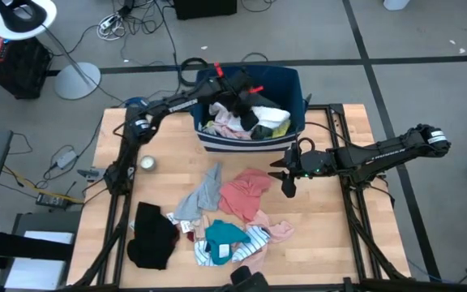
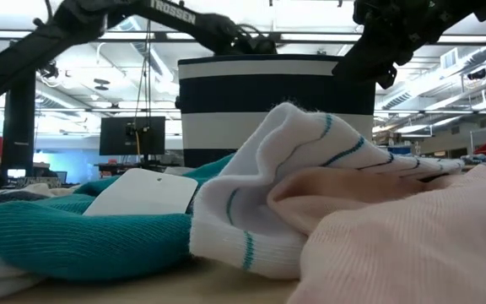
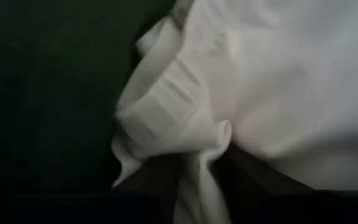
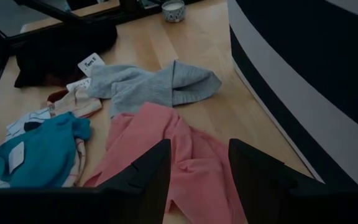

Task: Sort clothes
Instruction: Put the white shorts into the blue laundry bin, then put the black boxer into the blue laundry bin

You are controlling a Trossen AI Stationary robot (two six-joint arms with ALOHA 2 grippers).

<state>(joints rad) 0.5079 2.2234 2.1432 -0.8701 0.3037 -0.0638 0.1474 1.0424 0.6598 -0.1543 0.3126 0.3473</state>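
Left gripper, jaw state indeterminate, over dark blue bin, upper centre. Right gripper, jaws open, above pink fabric garment, centre.

Robotics lab — floor cables; monitor behind; strip lights overhead.

Bin behind loose clothes on table, more clothes inside bin
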